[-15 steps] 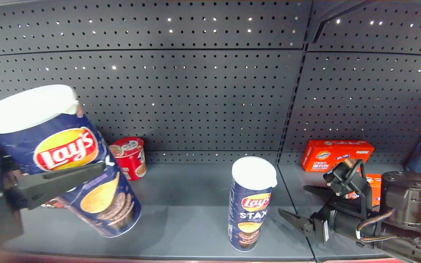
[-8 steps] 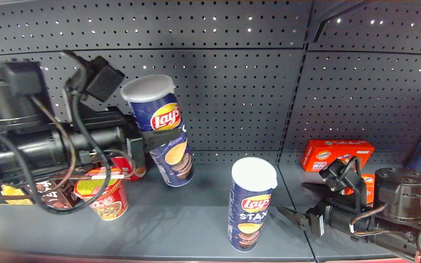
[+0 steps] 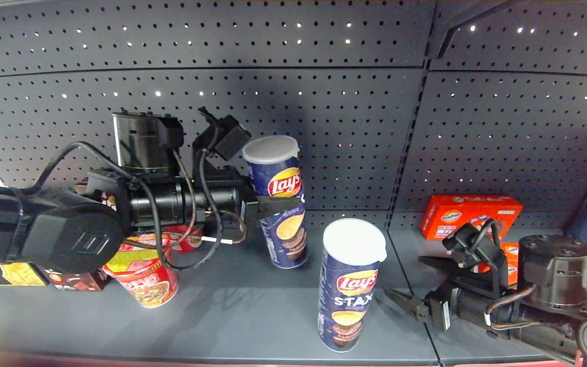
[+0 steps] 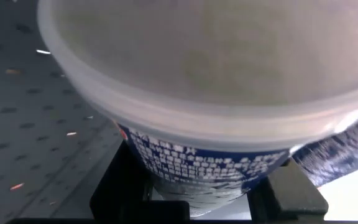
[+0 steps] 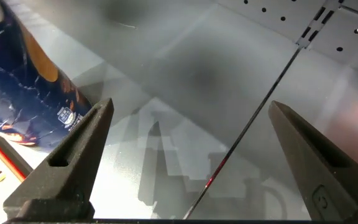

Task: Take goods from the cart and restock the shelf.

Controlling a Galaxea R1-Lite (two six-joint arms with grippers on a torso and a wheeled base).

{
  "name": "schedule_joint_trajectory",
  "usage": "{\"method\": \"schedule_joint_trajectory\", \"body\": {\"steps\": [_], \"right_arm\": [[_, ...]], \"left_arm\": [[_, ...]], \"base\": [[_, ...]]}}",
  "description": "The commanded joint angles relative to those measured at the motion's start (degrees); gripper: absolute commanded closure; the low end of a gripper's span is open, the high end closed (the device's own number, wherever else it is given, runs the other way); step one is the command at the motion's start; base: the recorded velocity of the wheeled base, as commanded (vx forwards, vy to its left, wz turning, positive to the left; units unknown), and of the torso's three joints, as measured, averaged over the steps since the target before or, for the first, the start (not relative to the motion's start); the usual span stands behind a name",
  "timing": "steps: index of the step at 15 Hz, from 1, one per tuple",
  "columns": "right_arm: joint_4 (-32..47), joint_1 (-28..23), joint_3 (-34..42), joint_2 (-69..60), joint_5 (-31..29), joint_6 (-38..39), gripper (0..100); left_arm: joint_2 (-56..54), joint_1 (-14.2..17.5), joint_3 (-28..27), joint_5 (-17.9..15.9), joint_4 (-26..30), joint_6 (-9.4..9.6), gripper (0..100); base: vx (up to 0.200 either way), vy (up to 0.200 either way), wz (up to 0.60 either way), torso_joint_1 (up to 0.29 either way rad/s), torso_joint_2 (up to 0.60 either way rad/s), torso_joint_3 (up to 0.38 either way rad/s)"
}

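Observation:
My left gripper (image 3: 277, 203) is shut on a blue chip can (image 3: 279, 196) with a translucent lid, held slightly tilted near the back of the grey shelf (image 3: 232, 311); its base sits at or just above the shelf floor. The left wrist view shows that can's lid (image 4: 216, 68) from close up, with the fingers (image 4: 126, 186) on either side of the body. A second blue chip can (image 3: 347, 285) stands upright near the shelf's front. To its right, my right gripper (image 3: 413, 285) stands open and holds nothing; the right wrist view shows the fingers (image 5: 73, 162) spread over bare shelf beside that can (image 5: 27, 93).
Red noodle cups (image 3: 143, 278) and dark boxes (image 3: 3, 272) stand at the shelf's left. An orange box (image 3: 469, 214) lies at the back right, beyond the upright divider (image 3: 408, 148). A pegboard wall (image 3: 293, 112) closes the back. Bare shelf floor lies between the two cans and the cups.
My left arm has carried the chip can from the near left into the shelf, rightward and toward the back, and lowered it. The right gripper has stayed nearly still and open.

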Motion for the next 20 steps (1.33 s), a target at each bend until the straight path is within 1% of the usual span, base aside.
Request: {"method": "schedule_joint_trajectory", "body": {"steps": [1,3,5,7,10,13,20], "right_arm": [[0.0,0.1,-0.1,0.1,0.1,0.0,0],[-0.1,0.1,-0.1,-0.1,0.1,0.0,0],[-0.1,0.2,-0.2,-0.2,0.1,0.0,0],[-0.1,0.2,-0.3,-0.1,0.1,0.0,0],[-0.1,0.2,-0.4,-0.1,0.1,-0.1,0],[-0.1,0.1,-0.6,0.2,0.3,-0.1,0],[-0.3,0.1,-2.0,1.9,0.5,0.0,0]], "left_arm": [[3.8,-0.2,-1.7,-0.4,0.0,0.19,100],[6.3,-0.1,-4.3,-0.5,0.3,1.51,100],[9.7,-0.4,-8.2,-0.5,0.9,1.77,100],[12.1,-1.0,-10.7,-0.5,1.8,2.21,100],[14.6,-1.8,-14.2,-0.5,2.5,2.3,100],[16.7,-2.0,-18.3,-0.5,4.7,2.39,100],[21.3,-2.0,-23.7,-0.5,4.9,2.39,100]], "base": [[0.0,0.0,0.0,0.0,0.0,0.0],[0.0,0.0,0.0,0.0,0.0,0.0],[0.0,0.0,0.0,0.0,0.0,0.0],[0.0,0.0,0.0,0.0,0.0,0.0],[0.0,0.0,0.0,0.0,0.0,0.0],[0.0,0.0,0.0,0.0,0.0,0.0],[0.0,0.0,0.0,0.0,0.0,0.0]]}}
